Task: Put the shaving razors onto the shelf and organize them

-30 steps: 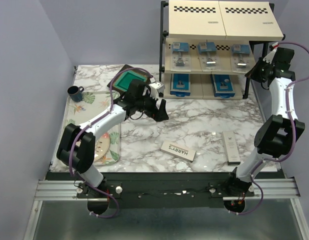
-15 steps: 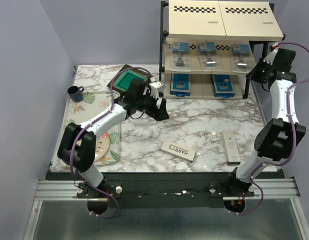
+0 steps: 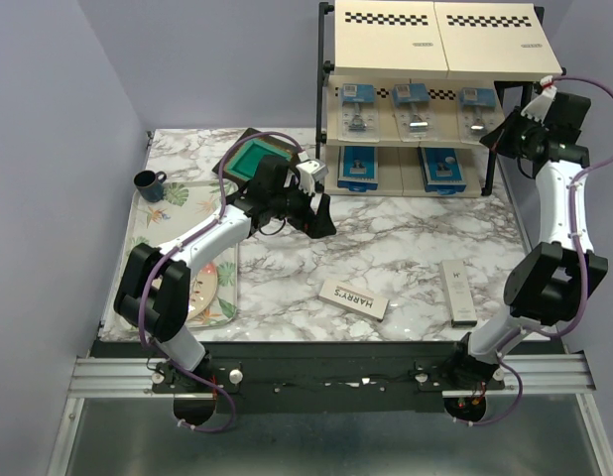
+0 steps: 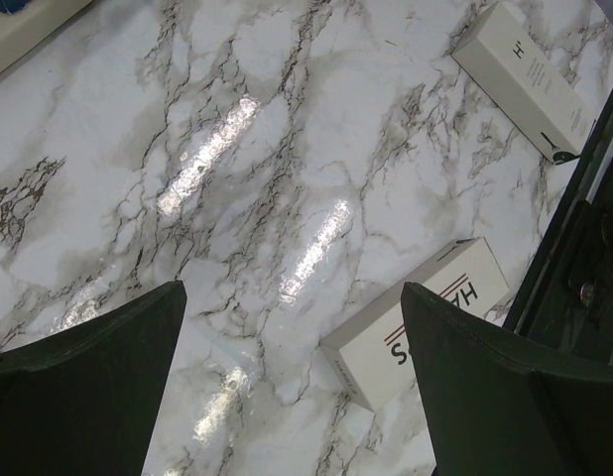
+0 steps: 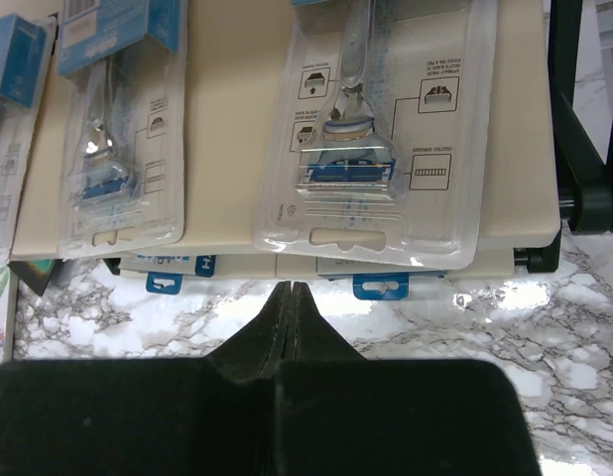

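Observation:
The shelf (image 3: pixel 440 40) stands at the back right. Three clear blister razor packs (image 3: pixel 416 107) lie on its middle tier and two dark-blue boxes (image 3: pixel 358 169) on the bottom tier. Two white HARRY'S boxes lie on the marble, one near the front middle (image 3: pixel 354 299) and one at the front right (image 3: pixel 458 292). My left gripper (image 3: pixel 321 216) hovers open over the table's middle; in its wrist view the nearer box (image 4: pixel 416 322) shows beside the right finger. My right gripper (image 3: pixel 490 142) is shut and empty, just off the shelf's right front, facing a blister pack (image 5: pixel 376 129).
A floral tray (image 3: pixel 153 220) with a plate lies at the left, a dark mug (image 3: pixel 149 182) at its far end. A dark frame with a green centre (image 3: pixel 257 159) sits behind my left arm. The shelf's black post (image 5: pixel 574 119) is close on the right.
My right wrist has risen and drawn slightly back to the right from the shelf. The left gripper has shifted barely. No razor pack has moved.

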You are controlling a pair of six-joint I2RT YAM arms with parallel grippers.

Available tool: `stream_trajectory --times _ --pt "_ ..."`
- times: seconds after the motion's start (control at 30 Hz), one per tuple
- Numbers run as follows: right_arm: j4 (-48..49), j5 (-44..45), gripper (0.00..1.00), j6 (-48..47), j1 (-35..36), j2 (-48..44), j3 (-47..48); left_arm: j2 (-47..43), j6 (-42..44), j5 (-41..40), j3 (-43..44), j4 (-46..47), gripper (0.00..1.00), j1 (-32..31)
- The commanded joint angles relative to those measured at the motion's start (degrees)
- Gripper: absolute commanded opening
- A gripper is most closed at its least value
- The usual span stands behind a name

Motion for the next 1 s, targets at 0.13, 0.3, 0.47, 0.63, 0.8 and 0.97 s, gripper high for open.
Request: stream_trajectory --times 0.13,0.3,0.47,0.63,0.8,0.97 --pt "1.99 3.83 0.01 1.16 0.66 4.34 2.56 -0.33 0.76 -0.18 0.86 0.13 0.98 -0.12" --pt "2.25 7.61 0.01 1.60 0.57 5.40 2.83 0.11 0.85 -0.27 1.38 -0.14 0.98 -0.12" --pt "2.34 10.43 0.01 1.33 0.66 5.84 3.27 0.55 0.68 -0.18 1.82 -0.23 0.98 -0.12" --pt "2.43 11.40 0.00 1.07 0.66 6.28 3.97 0.46 0.68 -0.10 1.82 -0.14 0.98 -0.12" --pt "1.73 8.24 0.01 0.90 0.66 4.09 2.22 -0.33 1.55 -0.36 1.12 -0.84 0.98 -0.12" --pt "-0.56 2.90 0.01 -0.07 0.66 -4.85 -4.28 -2.70 7.61 -4.21 -1.51 -2.94 0.98 -0.21"
